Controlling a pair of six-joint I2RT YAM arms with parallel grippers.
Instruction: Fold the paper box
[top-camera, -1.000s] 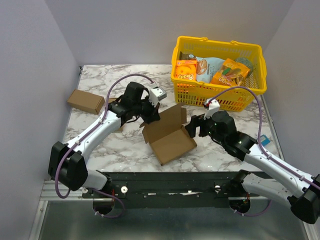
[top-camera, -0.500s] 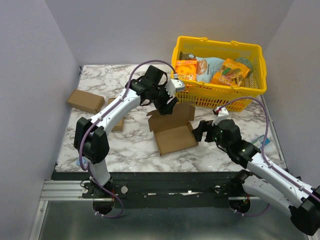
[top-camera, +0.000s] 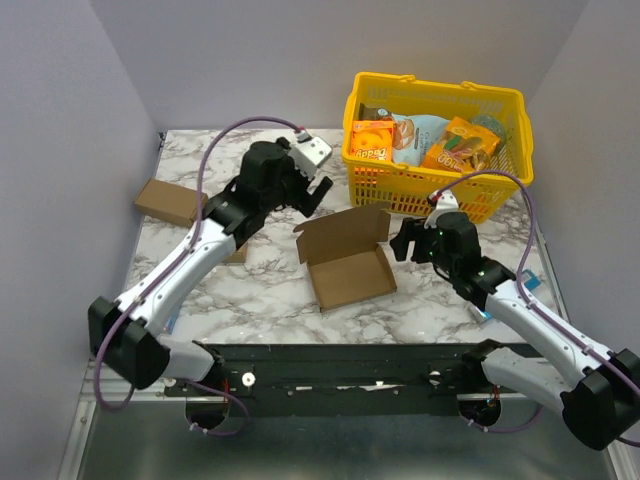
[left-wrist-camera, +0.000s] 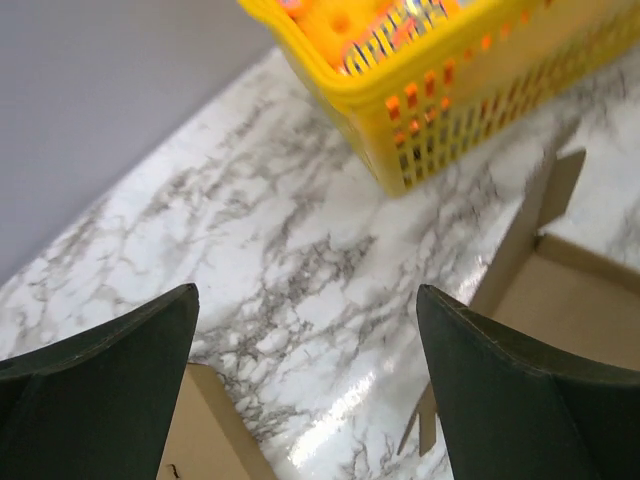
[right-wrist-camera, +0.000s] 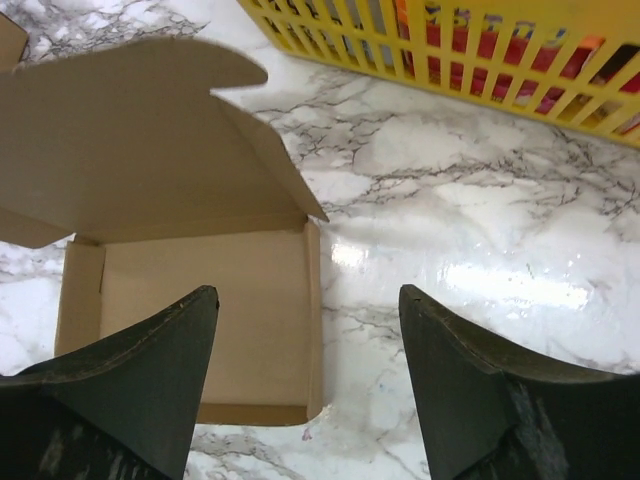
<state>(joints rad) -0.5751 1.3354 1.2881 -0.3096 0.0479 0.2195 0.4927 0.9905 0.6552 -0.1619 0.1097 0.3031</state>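
Grey walls close in a white marbled desk (top-camera: 250, 300), and the paper box (top-camera: 345, 265) lies near its middle, between the two arms. It is plain brown cardboard, resting on its base as a shallow open tray. Its big lid panel stands up along the far side, leaning back toward a yellow basket (top-camera: 437, 88) of packaged goods at the far right corner. From the right wrist camera the tray (right-wrist-camera: 200, 290) looks empty inside, with low walls on its near and right sides. The lid rises behind it, with a side flap folded down at its right end.

The left claw (top-camera: 316, 192) hangs above the desk just beyond the box's far left corner, near the basket. Its fingers are spread wide and grip nothing. Its own camera shows marble and part of a small cardboard box between them (left-wrist-camera: 310, 380), with an edge of the paper box (left-wrist-camera: 590, 310) off to the right.

The right claw (top-camera: 403, 243) sits just beside the box's right edge, its fingers also well apart and gripping nothing. In its own view (right-wrist-camera: 305, 380) it hovers over the tray's right wall.

A smaller cardboard box (top-camera: 172, 202) lies at the far left of the desk. Another small box (top-camera: 235, 255) is mostly hidden under the left arm.
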